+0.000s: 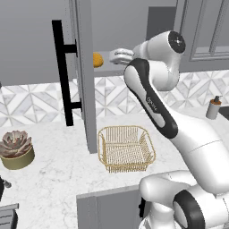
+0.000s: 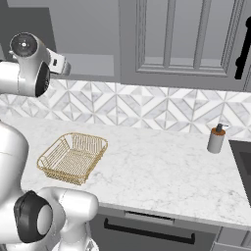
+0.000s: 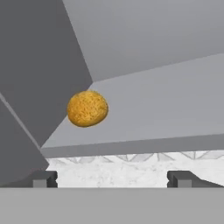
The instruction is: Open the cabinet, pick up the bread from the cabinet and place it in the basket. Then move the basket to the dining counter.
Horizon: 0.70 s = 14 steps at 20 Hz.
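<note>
On cabinet (image 1: 85, 67) shelf: round grainy bread (image 3: 87, 108) | fingers (image 3: 44, 178) spread, empty | wire basket (image 1: 126, 148) below

My fingertips (image 3: 43, 178) stand wide apart before the cabinet (image 3: 144, 57) mouth. The shelf lies bare between me and the bread (image 3: 87, 108) at eleven o'clock; the swung-out door (image 1: 85, 76) walls nine o'clock.

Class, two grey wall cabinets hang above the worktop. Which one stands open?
The cabinet with the long black bar handle: its door swings outward, exposing the bread on its shelf. The panelled cabinet stays closed.
</note>
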Tool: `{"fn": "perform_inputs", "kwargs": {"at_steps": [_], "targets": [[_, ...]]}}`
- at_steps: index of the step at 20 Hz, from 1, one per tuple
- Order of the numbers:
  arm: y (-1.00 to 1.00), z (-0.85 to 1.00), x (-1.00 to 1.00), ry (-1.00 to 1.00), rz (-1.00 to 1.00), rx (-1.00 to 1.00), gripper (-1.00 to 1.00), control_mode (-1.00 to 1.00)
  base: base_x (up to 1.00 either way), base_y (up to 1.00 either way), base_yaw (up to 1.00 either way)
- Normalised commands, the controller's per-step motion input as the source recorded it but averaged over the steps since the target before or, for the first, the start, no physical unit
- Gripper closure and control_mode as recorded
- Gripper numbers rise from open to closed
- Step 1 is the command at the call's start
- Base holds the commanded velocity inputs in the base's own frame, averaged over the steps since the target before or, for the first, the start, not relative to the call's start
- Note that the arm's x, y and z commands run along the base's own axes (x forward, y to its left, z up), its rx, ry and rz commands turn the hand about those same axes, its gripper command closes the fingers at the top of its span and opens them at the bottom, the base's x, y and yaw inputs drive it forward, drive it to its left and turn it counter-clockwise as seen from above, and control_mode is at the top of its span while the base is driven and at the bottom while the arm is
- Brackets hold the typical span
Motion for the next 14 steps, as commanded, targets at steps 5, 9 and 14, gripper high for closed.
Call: {"fn": "perform_inputs", "kwargs": {"at_steps": [5, 9, 14], "targets": [[0.18, -0.06, 0.60, 0.05, 0.00, 0.00, -1.00, -1.00, 0.00, 0.00, 0.00], [0.37, 0.00, 0.54, 0.00, 0.02, 0.00, -1.00, -1.00, 0.00, 0.00, 0.00], [0.32, 0.00, 0.48, 0.02, 0.01, 0.00, -1.00, -1.00, 0.00, 0.00, 0.00]]}}
